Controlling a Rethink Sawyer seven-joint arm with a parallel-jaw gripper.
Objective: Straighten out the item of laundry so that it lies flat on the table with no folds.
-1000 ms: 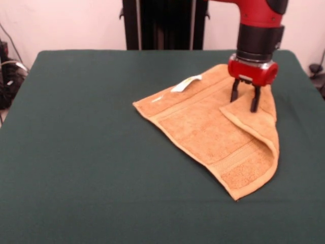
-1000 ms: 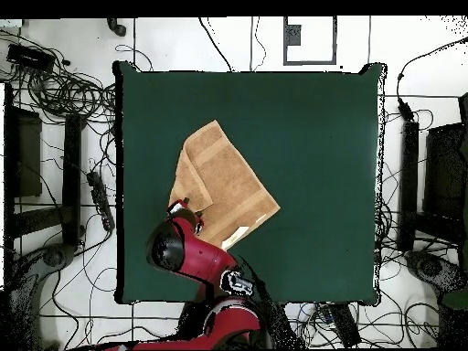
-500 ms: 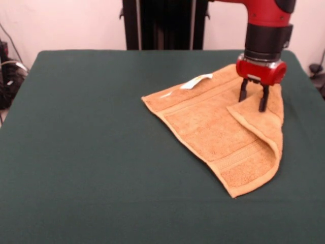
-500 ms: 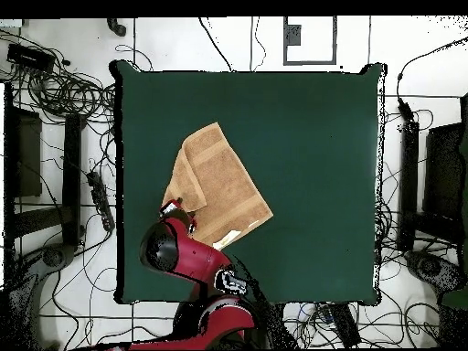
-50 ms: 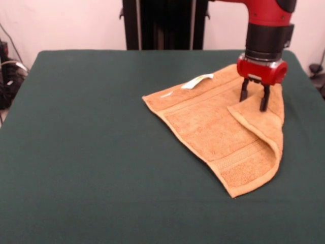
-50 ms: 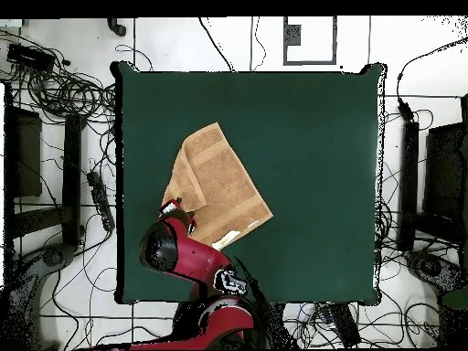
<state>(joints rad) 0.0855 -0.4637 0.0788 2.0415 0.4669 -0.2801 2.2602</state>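
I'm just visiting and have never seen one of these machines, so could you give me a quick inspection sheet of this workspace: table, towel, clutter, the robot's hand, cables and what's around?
Surface: dark green table, square in the overhead view.
Job's things: tan-orange towel lying toward one side of the table, not flat; one corner flap is folded over on top. A small white tag shows at its far edge.
Clutter: nothing seen on the table besides the towel.
Hand: the red and black hand points down at the tip of the folded flap, fingers apart; contact with the cloth cannot be told.
Cables: many loose cables on the floor around the table.
Surroundings: pale wall, black stand behind the table.
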